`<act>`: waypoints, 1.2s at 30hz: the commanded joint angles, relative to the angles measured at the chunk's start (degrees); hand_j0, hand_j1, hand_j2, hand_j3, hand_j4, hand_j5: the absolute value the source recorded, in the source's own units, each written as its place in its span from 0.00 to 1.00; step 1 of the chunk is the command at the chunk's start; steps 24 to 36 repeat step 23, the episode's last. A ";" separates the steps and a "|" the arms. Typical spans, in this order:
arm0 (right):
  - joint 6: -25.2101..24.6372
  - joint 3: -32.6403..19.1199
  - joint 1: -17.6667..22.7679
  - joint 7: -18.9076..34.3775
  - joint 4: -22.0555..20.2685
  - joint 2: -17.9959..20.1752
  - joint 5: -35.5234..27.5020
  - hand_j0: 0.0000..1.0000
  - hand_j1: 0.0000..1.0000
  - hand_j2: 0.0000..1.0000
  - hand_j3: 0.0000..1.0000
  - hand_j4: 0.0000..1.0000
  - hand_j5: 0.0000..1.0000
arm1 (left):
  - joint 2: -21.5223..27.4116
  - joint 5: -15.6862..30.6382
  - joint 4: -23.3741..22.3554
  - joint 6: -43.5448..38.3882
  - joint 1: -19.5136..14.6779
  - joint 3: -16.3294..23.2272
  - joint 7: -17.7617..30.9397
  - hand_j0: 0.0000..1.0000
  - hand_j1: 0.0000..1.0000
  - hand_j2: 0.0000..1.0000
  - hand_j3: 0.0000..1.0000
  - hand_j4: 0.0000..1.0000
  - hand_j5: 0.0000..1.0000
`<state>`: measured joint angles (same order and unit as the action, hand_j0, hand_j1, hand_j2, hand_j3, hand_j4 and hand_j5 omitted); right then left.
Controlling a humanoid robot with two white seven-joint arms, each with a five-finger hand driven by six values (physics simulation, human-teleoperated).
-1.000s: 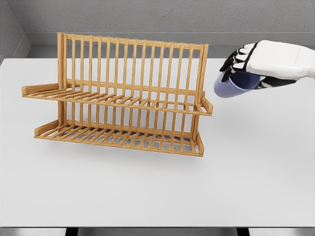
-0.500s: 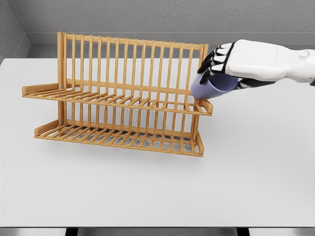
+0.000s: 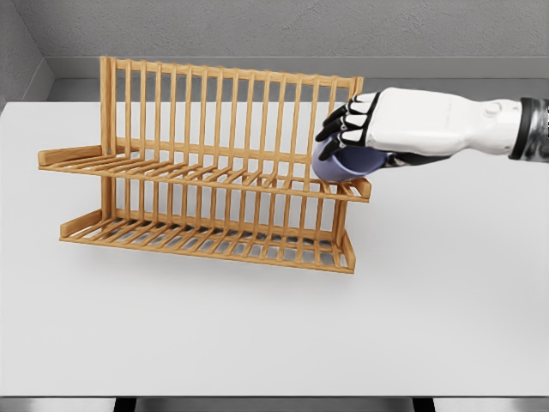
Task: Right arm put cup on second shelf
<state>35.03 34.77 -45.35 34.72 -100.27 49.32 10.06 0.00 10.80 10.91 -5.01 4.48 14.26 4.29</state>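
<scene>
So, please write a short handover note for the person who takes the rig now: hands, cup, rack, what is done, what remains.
Right hand: shut on the blue cup, holding it tilted over the right end of the upper shelf of the wooden dish rack.
Left hand: not in view.
Done: cup picked up and carried to the rack.
Left: set the cup down on the upper shelf, open the fingers, withdraw. Whether the cup already touches the slats cannot be told.

No text, label, brand, number or sign could be read anywhere; the rack, the cup under the right hand's fingers and the table all showed plain, unmarked surfaces.
</scene>
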 commanded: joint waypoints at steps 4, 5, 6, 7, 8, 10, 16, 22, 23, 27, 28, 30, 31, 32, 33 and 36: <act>-0.03 0.56 0.09 0.28 -0.01 0.07 -0.12 1.00 1.00 1.00 1.00 1.00 1.00 | 0.00 0.01 -0.01 0.00 0.00 -0.02 0.01 1.00 1.00 1.00 1.00 1.00 1.00; -0.03 0.56 0.00 0.28 -0.10 0.16 -0.12 1.00 1.00 1.00 1.00 1.00 1.00 | 0.00 0.01 -0.01 0.00 0.00 -0.02 0.01 1.00 1.00 1.00 1.00 1.00 1.00; -0.03 0.56 0.00 0.28 -0.10 0.16 -0.12 1.00 1.00 1.00 1.00 1.00 1.00 | 0.00 0.01 -0.01 0.00 0.00 -0.02 0.01 1.00 1.00 1.00 1.00 1.00 1.00; -0.03 0.12 0.00 0.28 -0.19 0.16 -0.12 1.00 1.00 1.00 1.00 1.00 1.00 | 0.00 0.01 -0.01 0.00 0.00 0.07 0.01 1.00 1.00 1.00 1.00 1.00 1.00; -0.03 -0.93 -0.09 0.28 -0.19 0.34 -0.39 1.00 1.00 1.00 1.00 1.00 1.00 | 0.00 0.01 -0.01 0.00 0.00 -0.02 0.01 1.00 1.00 1.00 1.00 1.00 1.00; -0.03 -9.97 0.88 0.28 0.42 1.04 -0.91 1.00 1.00 1.00 1.00 1.00 1.00 | 0.00 0.01 -0.01 0.00 0.00 -0.02 0.01 1.00 1.00 1.00 1.00 1.00 1.00; -0.03 -19.82 15.28 0.28 9.57 3.15 -0.56 1.00 1.00 1.00 1.00 1.00 1.00 | 0.00 0.01 -0.01 0.00 0.09 -0.02 0.01 1.00 1.00 1.00 1.00 1.00 1.00; -0.03 -31.17 28.30 0.28 9.48 -4.58 -0.21 1.00 1.00 1.00 1.00 1.00 1.00 | 0.00 0.01 -0.01 0.00 0.00 -0.02 0.01 1.00 1.00 1.00 1.00 1.00 1.00; -0.03 -31.26 28.30 0.28 9.39 -4.58 -0.21 1.00 1.00 1.00 1.00 1.00 1.00 | 0.00 0.01 -0.01 0.00 0.00 -0.02 0.01 1.00 1.00 1.00 1.00 1.00 1.00; -0.03 -31.26 28.30 0.28 9.39 -4.58 -0.21 1.00 1.00 1.00 1.00 1.00 1.00 | 0.00 0.01 -0.01 0.00 0.00 -0.02 0.01 1.00 1.00 1.00 1.00 1.00 1.00; -0.03 -31.26 28.30 0.28 9.39 -4.58 -0.21 1.00 1.00 1.00 1.00 1.00 1.00 | 0.00 0.01 -0.01 0.00 0.00 -0.02 0.01 1.00 1.00 1.00 1.00 1.00 1.00; -0.03 -31.26 28.30 0.28 9.39 -4.58 -0.21 1.00 1.00 1.00 1.00 1.00 1.00 | 0.00 0.01 -0.01 0.00 0.00 -0.02 0.01 1.00 1.00 1.00 1.00 1.00 1.00; -0.03 -31.26 28.30 0.28 9.39 -4.58 -0.21 1.00 1.00 1.00 1.00 1.00 1.00 | 0.00 0.01 -0.01 0.00 0.00 -0.02 0.01 1.00 1.00 1.00 1.00 1.00 1.00; -0.03 -31.26 28.30 0.28 9.39 -4.58 -0.21 1.00 1.00 1.00 1.00 1.00 1.00 | 0.00 0.01 -0.01 0.00 0.00 -0.02 0.01 1.00 1.00 1.00 1.00 1.00 1.00; -0.03 -31.26 28.30 0.28 9.39 -4.58 -0.21 1.00 1.00 1.00 1.00 1.00 1.00 | 0.00 0.01 -0.01 0.00 0.00 -0.02 0.01 1.00 1.00 1.00 1.00 1.00 1.00; -0.03 -31.26 28.30 0.28 9.39 -4.58 -0.21 1.00 1.00 1.00 1.00 1.00 1.00 | 0.00 0.01 -0.01 0.00 0.00 -0.02 0.01 1.00 1.00 1.00 1.00 1.00 1.00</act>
